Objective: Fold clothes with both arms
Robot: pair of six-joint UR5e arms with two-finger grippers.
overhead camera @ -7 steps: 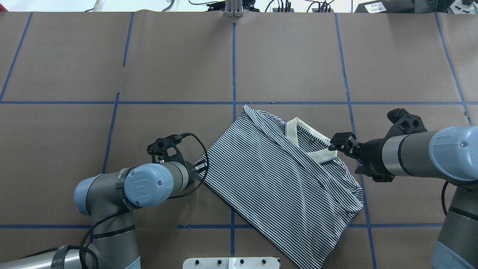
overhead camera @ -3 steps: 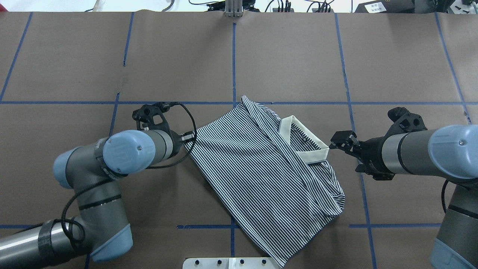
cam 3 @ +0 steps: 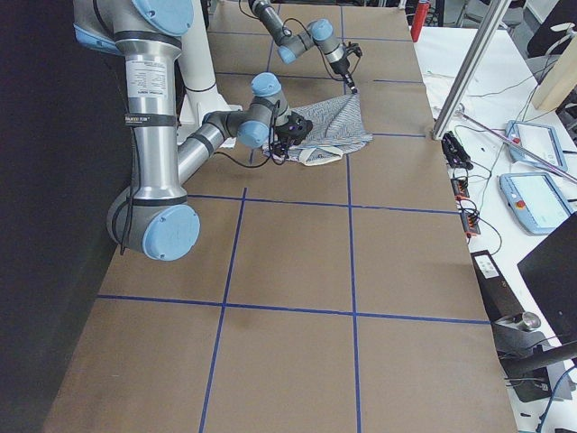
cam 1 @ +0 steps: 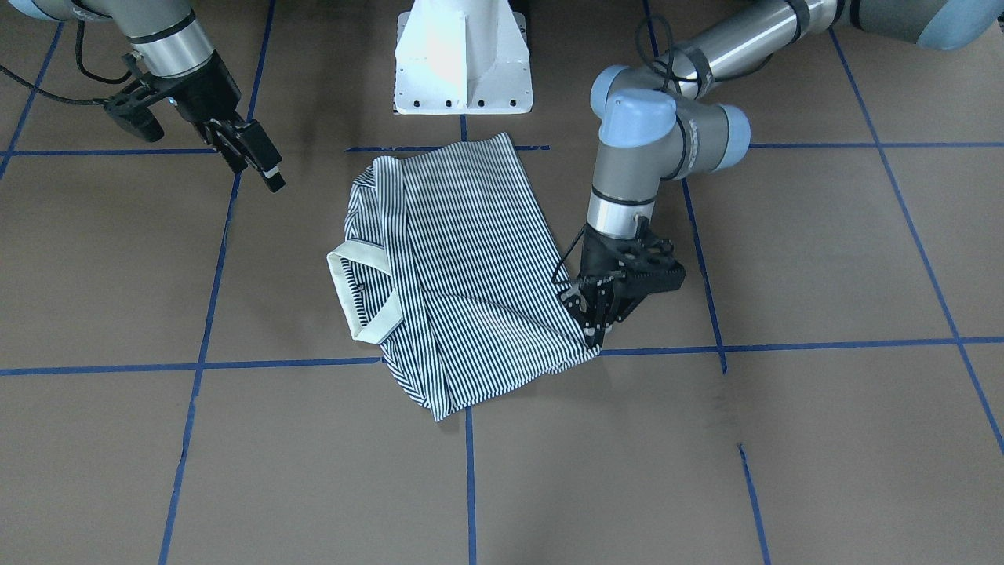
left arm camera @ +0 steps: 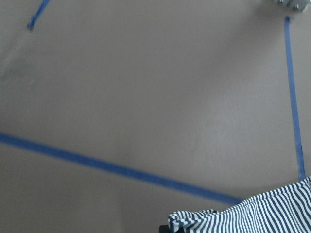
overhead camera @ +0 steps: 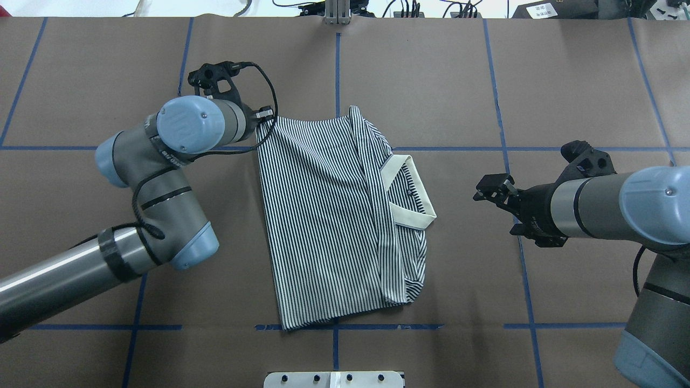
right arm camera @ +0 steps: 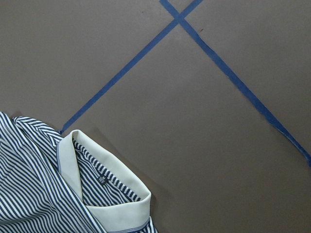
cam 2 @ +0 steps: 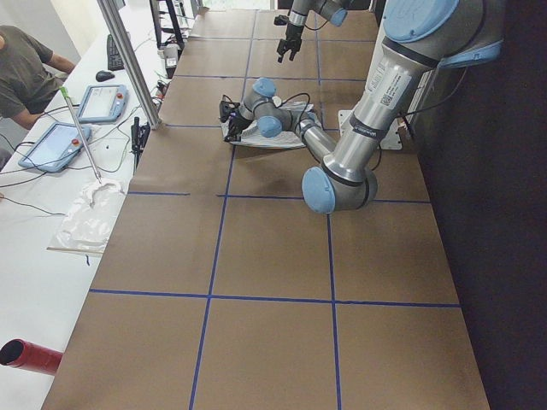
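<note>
Seemingly paper-covered table (overhead camera: 431,81) with blue tape lines (overhead camera: 566,148) carries a polo shirt (overhead camera: 323,215).

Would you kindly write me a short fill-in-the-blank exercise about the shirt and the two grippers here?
The left gripper pinches a ____ of the striped polo shirt.
The shirt's collar is plain ____.
The right gripper holds ____, apart from the shirt.
The tape lines on the table are ____.
Missing: corner; white; nothing; blue.

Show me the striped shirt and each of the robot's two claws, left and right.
shirt (overhead camera: 318,215): overhead view, on its striped body.
left gripper (cam 1: 598,326): front-facing view, between the fingertips.
right gripper (overhead camera: 483,188): overhead view, between the fingertips.
</note>
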